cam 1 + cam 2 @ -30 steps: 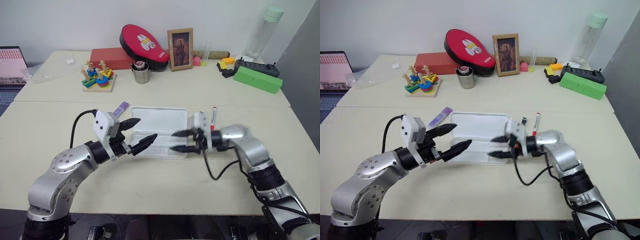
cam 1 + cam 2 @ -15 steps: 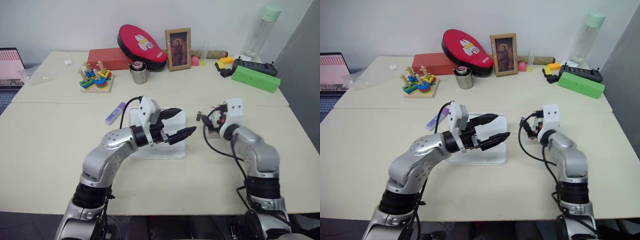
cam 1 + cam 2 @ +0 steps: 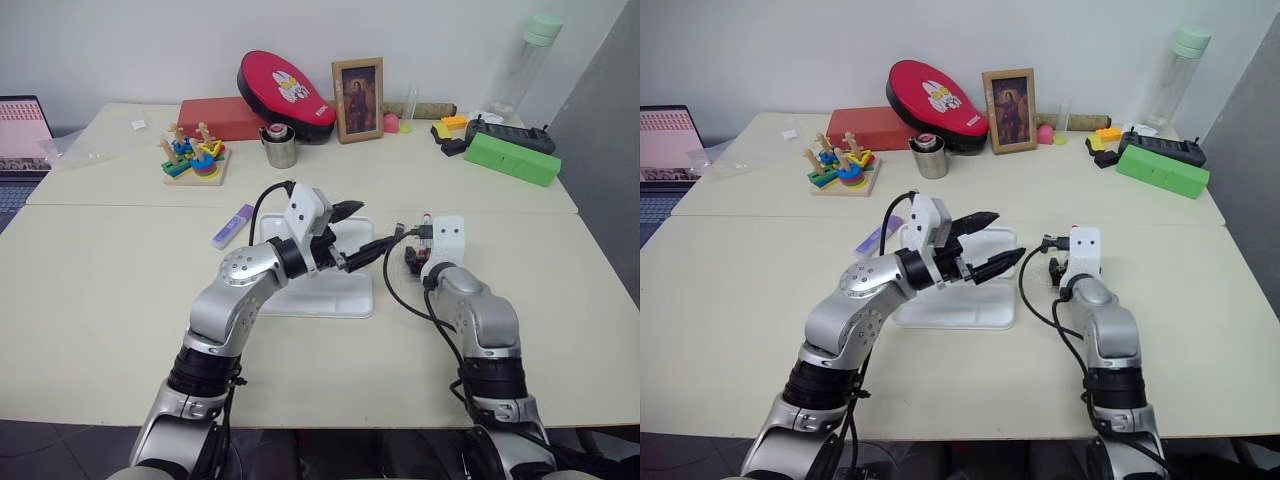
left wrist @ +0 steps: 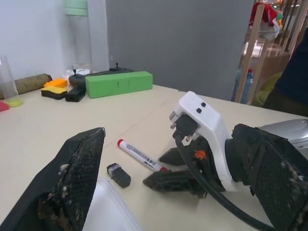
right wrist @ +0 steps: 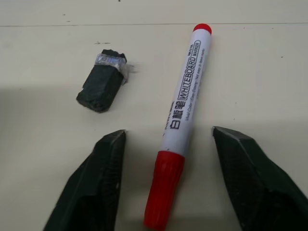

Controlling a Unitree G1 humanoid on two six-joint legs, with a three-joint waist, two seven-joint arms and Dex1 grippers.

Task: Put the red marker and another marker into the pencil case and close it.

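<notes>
The red marker (image 5: 180, 120) lies on the table right of the pencil case (image 3: 330, 296), red cap end towards me. My right gripper (image 5: 168, 131) is open and low over it, one finger on each side of the cap end, neither touching. The white pencil case lies open with its lid up, partly hidden by my left arm. My left gripper (image 3: 374, 227) hangs open above the case's right end, holding nothing, pointing towards the right hand. The other marker, a purple highlighter (image 3: 233, 226), rests on the table just left of the case.
A small black piece (image 5: 102, 86) lies beside the red marker. Along the back stand a red oval case (image 3: 288, 90), a photo frame (image 3: 359, 97), a metal cup (image 3: 281, 147), a stacking toy (image 3: 190, 160), a green block (image 3: 513, 157) and a bottle (image 3: 530, 60).
My right hand left the case, swung right and came down over the red marker, its fingers narrowing. My left gripper swung right across the case and stays open.
</notes>
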